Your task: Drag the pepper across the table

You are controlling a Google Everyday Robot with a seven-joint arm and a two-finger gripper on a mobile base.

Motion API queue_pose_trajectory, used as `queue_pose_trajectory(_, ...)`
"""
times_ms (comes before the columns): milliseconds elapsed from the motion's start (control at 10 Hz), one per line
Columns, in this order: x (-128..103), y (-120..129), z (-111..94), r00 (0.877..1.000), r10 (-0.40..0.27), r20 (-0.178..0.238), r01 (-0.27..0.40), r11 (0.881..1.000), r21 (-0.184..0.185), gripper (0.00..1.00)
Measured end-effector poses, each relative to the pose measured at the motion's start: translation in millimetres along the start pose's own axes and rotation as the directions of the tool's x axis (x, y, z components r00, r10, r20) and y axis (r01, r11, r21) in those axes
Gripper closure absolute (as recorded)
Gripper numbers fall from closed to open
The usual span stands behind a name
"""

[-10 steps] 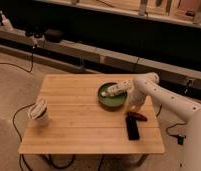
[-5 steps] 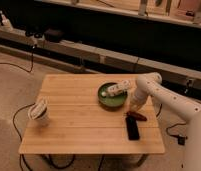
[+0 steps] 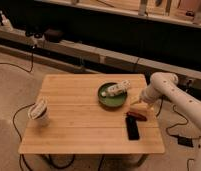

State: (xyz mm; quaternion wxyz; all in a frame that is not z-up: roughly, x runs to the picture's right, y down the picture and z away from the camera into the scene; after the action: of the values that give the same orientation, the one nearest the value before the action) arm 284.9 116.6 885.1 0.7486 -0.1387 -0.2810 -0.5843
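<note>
One claw (image 3: 138,104) hangs just by the pepper (image 3: 136,115), nr right edge of the surface (image 3: 84,130), phone (image 3: 132,128) just beside; it's part open, holding nothing. It shd press lightly & pull slow, w/o nudging phone

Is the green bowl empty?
No, something's in it: a pale thing lies across the bowl. The gripper hangs beside it, above the pepper.
</note>
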Motion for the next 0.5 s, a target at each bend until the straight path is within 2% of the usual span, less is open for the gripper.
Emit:
queue_pose_trajectory(200, -18, 13, -8, 0.998, -0.016, 0.06, 0.015, 1.0, 0.015, 0.33)
queue_pose_trajectory(300, -30, 16, -12, 0.994, -0.015, 0.107, 0.014, 1.0, 0.004, 0.33)
queue_pose_trajectory(500, -38, 14, -18, 0.987, -0.059, 0.147, 0.062, 0.998, -0.019, 0.33)
